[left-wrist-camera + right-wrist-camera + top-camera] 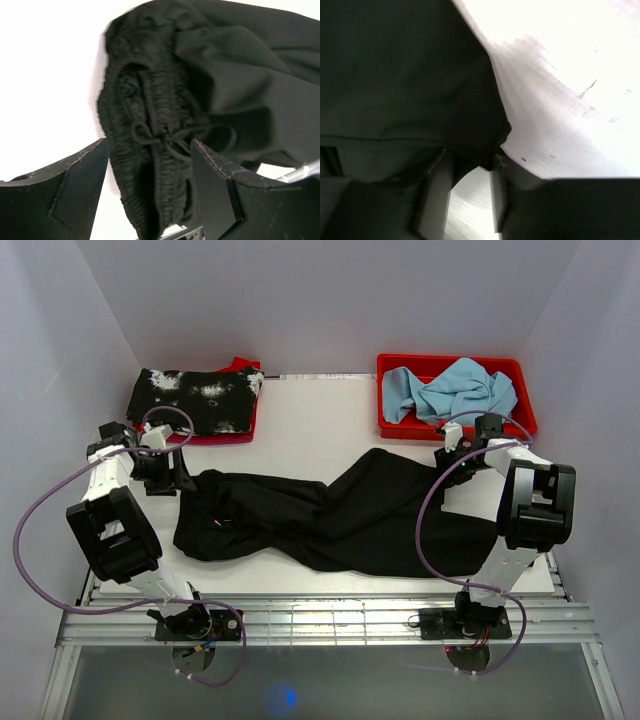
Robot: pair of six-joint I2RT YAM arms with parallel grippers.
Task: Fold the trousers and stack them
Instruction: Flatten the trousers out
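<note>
Soft, limp trousers (330, 515): I reach for waistband (150, 150) at 9 o'clock. Left jaws wide; right jaws narrow, hold unclear.

Trousers (340, 515): plain black, soft, unfolded. Sprawled rumpled across the table (300, 430), waist end left, legs running right, with a hump toward the far side. Waistband (150, 150) is gathered elastic, bunched, with the drawstring (165, 137) loose on it. Right-end corner is between the right jaws.
</note>
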